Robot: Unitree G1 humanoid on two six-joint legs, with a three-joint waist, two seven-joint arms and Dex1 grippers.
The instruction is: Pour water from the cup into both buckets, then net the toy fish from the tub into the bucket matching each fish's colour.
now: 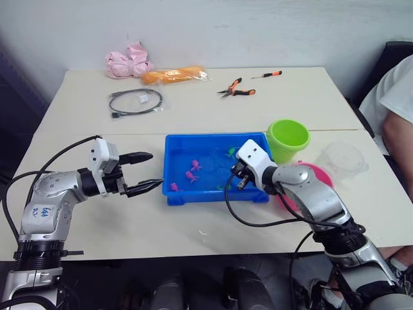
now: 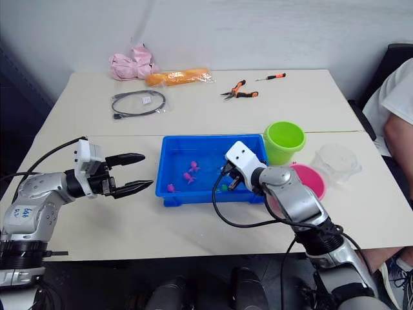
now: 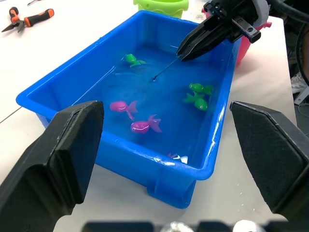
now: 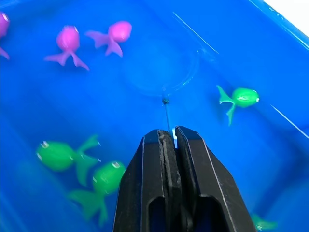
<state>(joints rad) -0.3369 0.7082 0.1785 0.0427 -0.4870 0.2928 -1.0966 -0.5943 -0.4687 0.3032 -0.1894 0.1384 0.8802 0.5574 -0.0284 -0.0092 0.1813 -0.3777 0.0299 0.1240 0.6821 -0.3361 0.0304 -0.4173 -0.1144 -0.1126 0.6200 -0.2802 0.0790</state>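
Observation:
The blue tub [image 1: 213,137] sits mid-table holding water and several toy fish, pink ones [image 1: 192,175] and green ones [image 3: 198,99]. My right gripper [image 4: 169,137] hangs over the tub's right part, shut on the thin handle [image 4: 167,113] of the net. The net's hoop [image 4: 193,72] lies in the water with no fish inside it. One green fish [image 4: 240,97] floats just beside the hoop. My left gripper [image 1: 151,171] is open above the table, just left of the tub. The green bucket [image 1: 288,139], pink bucket [image 1: 321,175] and clear cup [image 1: 342,160] stand right of the tub.
At the far side of the table lie a coiled black cable [image 1: 135,102], orange-handled pliers [image 1: 235,89], a small screwdriver [image 1: 268,75], a pink bag [image 1: 128,63] and an orange packet [image 1: 174,75]. A person [image 1: 397,110] sits at the table's right edge.

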